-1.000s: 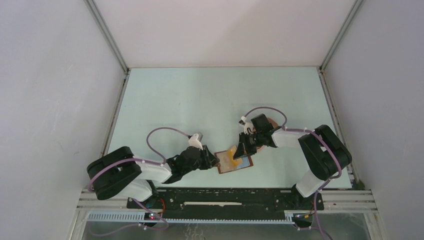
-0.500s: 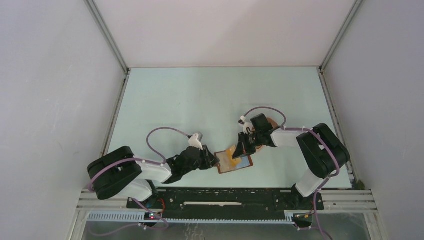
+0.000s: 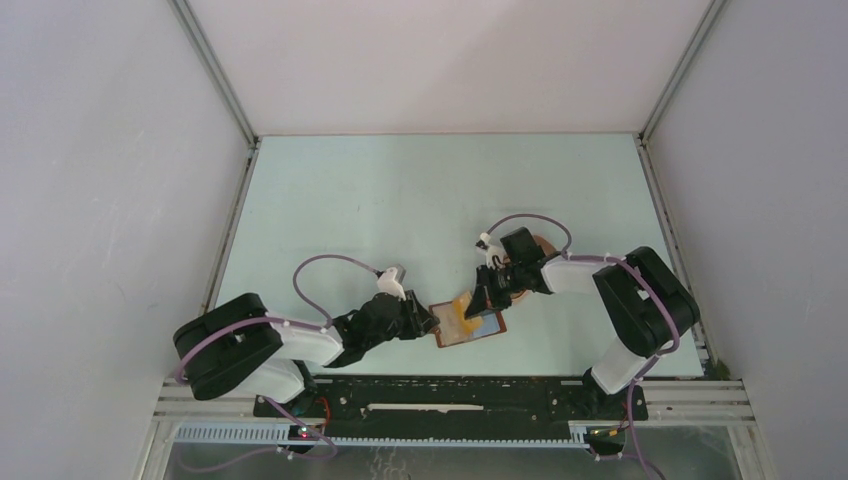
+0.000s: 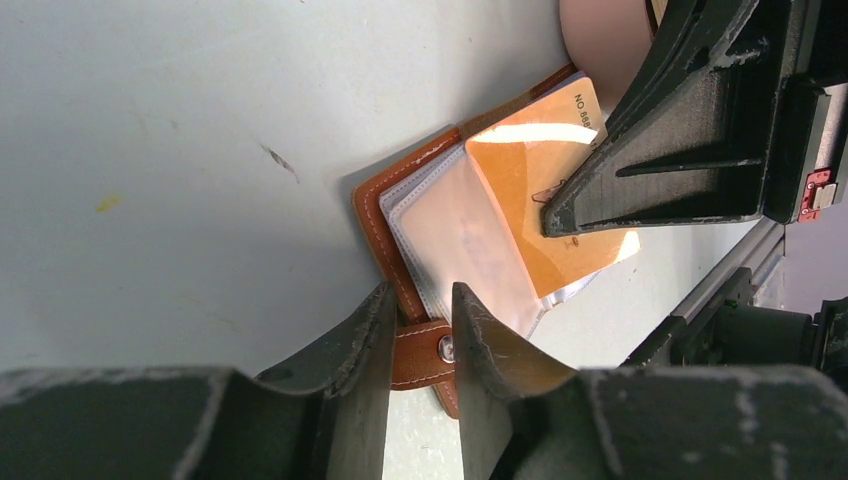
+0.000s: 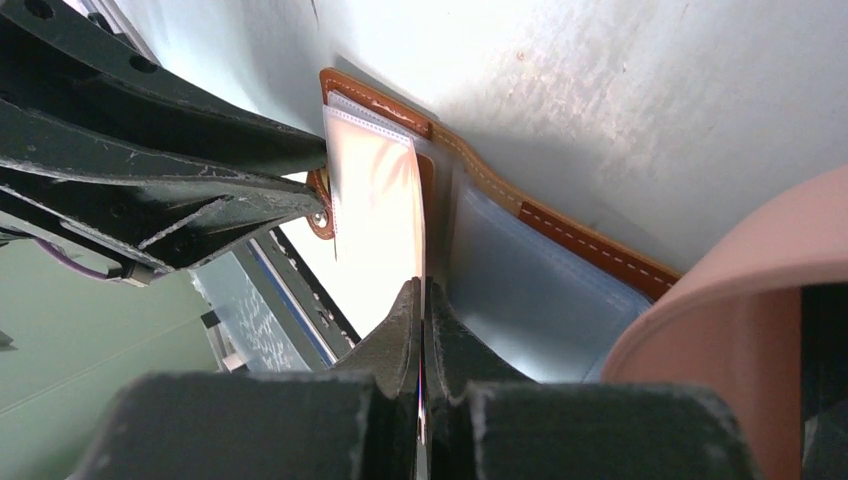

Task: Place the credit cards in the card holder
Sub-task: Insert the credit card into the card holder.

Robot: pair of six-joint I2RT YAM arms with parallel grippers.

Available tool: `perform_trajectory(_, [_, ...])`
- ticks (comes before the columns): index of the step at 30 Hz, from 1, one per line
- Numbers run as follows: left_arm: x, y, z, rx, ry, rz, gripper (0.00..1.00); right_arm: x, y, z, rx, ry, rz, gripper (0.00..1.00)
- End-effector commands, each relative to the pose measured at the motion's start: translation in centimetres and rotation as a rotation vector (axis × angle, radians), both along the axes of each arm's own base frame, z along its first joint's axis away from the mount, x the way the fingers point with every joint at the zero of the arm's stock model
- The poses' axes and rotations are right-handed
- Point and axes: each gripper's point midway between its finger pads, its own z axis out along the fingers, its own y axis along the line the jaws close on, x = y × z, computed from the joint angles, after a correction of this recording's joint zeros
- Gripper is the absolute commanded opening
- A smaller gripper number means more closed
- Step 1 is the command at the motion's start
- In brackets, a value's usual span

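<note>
The reddish-brown card holder [image 3: 470,335] lies open on the table near the front edge, clear sleeves up. My left gripper [image 3: 432,322] is part open around its snap tab [image 4: 424,355], which sits between my fingertips in the left wrist view [image 4: 420,312]. My right gripper [image 3: 484,300] is shut on a yellow-orange card [image 4: 545,190], held on edge over the open holder with its lower end at the clear sleeves [image 4: 455,235]. In the right wrist view the card shows only as a thin line between my shut fingers [image 5: 422,300]. A light blue card [image 5: 530,290] lies in the holder's right half.
A pink oval tray [image 3: 543,245] stands just behind the right gripper, touching the holder's far edge [image 5: 740,300]. The table's front rail [image 3: 450,385] runs close below the holder. Grey walls enclose the table on three sides.
My right gripper has edged slightly left and down with the yellow-orange card over the holder. The left gripper and the holder have not moved.
</note>
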Motion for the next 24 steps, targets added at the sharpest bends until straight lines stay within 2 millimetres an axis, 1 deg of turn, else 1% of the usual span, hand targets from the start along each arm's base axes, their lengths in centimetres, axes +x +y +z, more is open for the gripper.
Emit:
perform_trajectory(1, [-1.8,1.6,-2.3,0.09,0.059,-0.024,0.33,-1.3,-1.2,-0.7,-0.07,0.007,0.019,0.0])
perform_trajectory(10, [-1.5,1.9,-1.4,0.09,0.023,-0.025,0.33,-2.2,-1.8,0.0,-0.035,0.006,0.019,0.0])
perform_trajectory(17, [-1.6,1.5,-0.3,0.066,-0.022,-0.062,0.34,-2.5,-1.9,-0.9,-0.039,0.087,0.01,0.0])
perform_trajectory(21, [-1.6,1.3,1.2,0.027,-0.076,-0.086,0.36,-2.5,-1.8,-0.8,-0.038,0.096,0.007,0.0])
perform_trajectory(24, [-1.6,0.7,2.9,-0.013,-0.126,-0.11,0.36,-2.4,-1.6,-0.7,-0.031,0.11,0.011,0.0])
